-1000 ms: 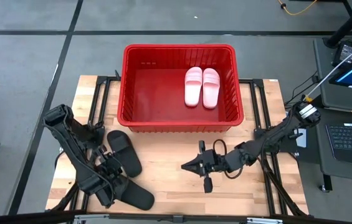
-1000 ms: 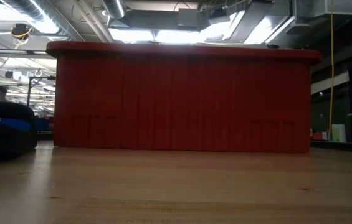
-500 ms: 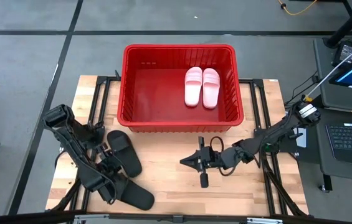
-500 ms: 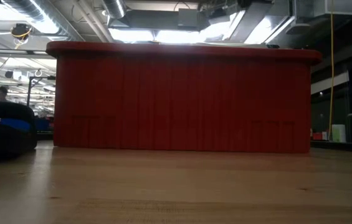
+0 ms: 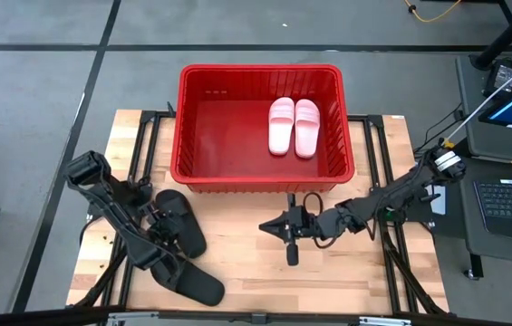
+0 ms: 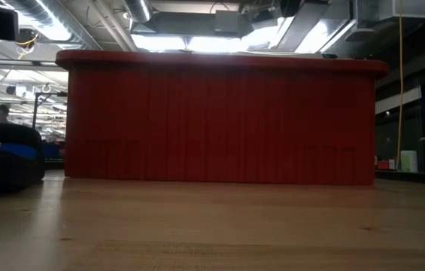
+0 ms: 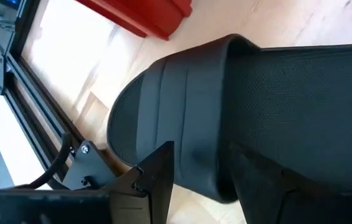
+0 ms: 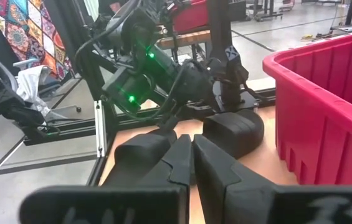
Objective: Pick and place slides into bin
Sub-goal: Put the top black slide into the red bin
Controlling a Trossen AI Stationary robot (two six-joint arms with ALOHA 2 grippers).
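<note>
The red bin (image 5: 260, 69) stands at the table's far middle with the pink pair of slides (image 5: 294, 125) lying flat inside, at its right. Two black slides lie on the table's left: one farther (image 5: 181, 222), one near the front edge (image 5: 199, 284). My left gripper (image 5: 160, 246) is low between them. It is open, and its fingers are either side of the edge of the farther black slide's strap. My right gripper (image 5: 266, 226) is shut and empty. It is level over the table's middle and points left at the black slides (image 8: 232, 130). My left gripper has one finger (image 7: 157, 177) over the farther black slide's strap and the other (image 7: 269, 186) by the strap's opening. I cannot tell whether either finger touches the slide. The slide lies flat on the table.
Bare wooden tabletop (image 5: 246, 267) lies between the two grippers and along the front edge. The bin's near wall (image 6: 220, 120) rises just behind my right gripper. A desk with a laptop (image 5: 509, 195) stands past the table's right edge.
My right gripper has gone slightly toward the bin, staying shut. My left gripper has moved a little toward the far edge, up to the farther black slide. The slides have not moved.
</note>
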